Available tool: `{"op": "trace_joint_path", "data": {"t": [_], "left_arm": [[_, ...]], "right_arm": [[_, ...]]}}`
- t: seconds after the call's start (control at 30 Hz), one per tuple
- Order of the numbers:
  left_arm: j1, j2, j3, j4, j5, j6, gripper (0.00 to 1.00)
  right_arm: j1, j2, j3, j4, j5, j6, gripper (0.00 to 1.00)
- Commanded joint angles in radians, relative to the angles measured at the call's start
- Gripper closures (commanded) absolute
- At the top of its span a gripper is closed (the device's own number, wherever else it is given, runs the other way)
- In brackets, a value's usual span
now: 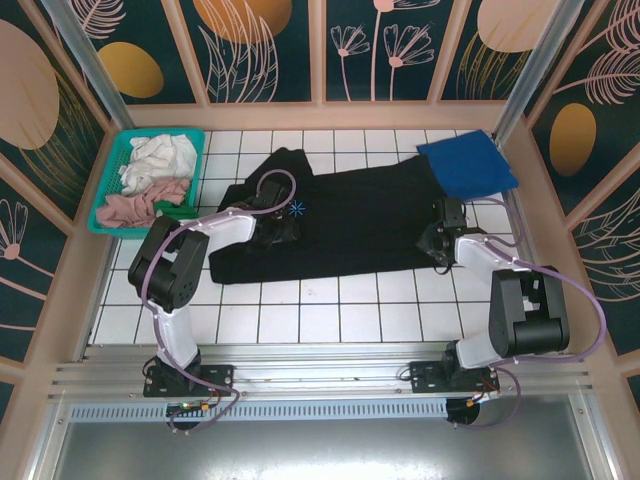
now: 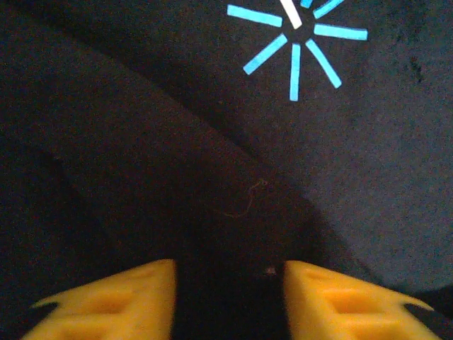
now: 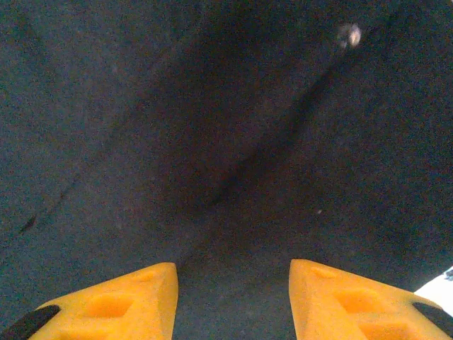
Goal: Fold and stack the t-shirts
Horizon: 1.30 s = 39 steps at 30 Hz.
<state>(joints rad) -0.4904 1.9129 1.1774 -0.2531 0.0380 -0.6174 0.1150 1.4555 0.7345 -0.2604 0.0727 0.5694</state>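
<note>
Spanning the middle of the worktop [image 1: 330, 310], the black shirt [image 1: 360, 225] lies spread for folding. The left end effector [image 2: 230, 273] straddles a crease, grip uncertain; the right end effector [image 3: 233, 273] sits released at the other end. The blue shirt [image 1: 467, 165] waits folded in the far-right corner.

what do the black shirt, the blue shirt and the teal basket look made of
Black t-shirt: soft matte knit cloth, probably cotton; it creases softly and looks faintly fuzzy up close, with a flat printed light-blue mark. Blue t-shirt: matte cloth too, folded flat; weave too small to tell. Teal basket: seemingly rigid plastic, by its open grid walls.
</note>
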Motion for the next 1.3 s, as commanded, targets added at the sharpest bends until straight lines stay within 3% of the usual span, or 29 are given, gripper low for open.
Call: {"op": "trace_joint_path", "data": {"t": [0.0,0.43,0.47,0.6,0.73,0.87,0.97,1.1,1.27], "left_arm": [[-0.004,-0.001,0.085,-0.038,-0.006,0.001,0.71],[-0.004,0.12,0.281,-0.09,0.059,0.0,0.82],[-0.002,0.111,0.281,-0.102,0.042,0.004,0.78],[-0.004,-0.021,0.18,-0.149,-0.111,0.002,0.37],[-0.004,-0.19,-0.021,-0.106,-0.166,-0.048,0.26],[-0.011,-0.282,-0.187,0.038,-0.03,-0.113,0.35],[-0.054,-0.242,-0.222,0.088,0.019,-0.125,0.46],[-0.068,-0.12,-0.156,0.113,0.062,-0.095,0.72],[-0.068,-0.043,-0.01,0.06,0.004,-0.027,0.72]], "right_arm": [[0.003,-0.023,-0.025,0.056,-0.051,0.027,0.54],[0.024,-0.017,-0.083,0.09,-0.053,0.027,0.54],[0.028,-0.024,-0.083,0.091,-0.053,0.025,0.54],[0.032,-0.041,-0.087,0.086,-0.053,0.017,0.53],[0.032,-0.039,-0.092,0.089,-0.053,0.014,0.53],[0.036,-0.052,-0.092,0.088,-0.053,0.012,0.53],[0.034,-0.049,-0.075,0.077,-0.045,0.006,0.53],[0.034,-0.043,-0.06,0.069,-0.041,0.0,0.53],[0.035,-0.063,-0.068,0.065,-0.048,0.001,0.52]]}}
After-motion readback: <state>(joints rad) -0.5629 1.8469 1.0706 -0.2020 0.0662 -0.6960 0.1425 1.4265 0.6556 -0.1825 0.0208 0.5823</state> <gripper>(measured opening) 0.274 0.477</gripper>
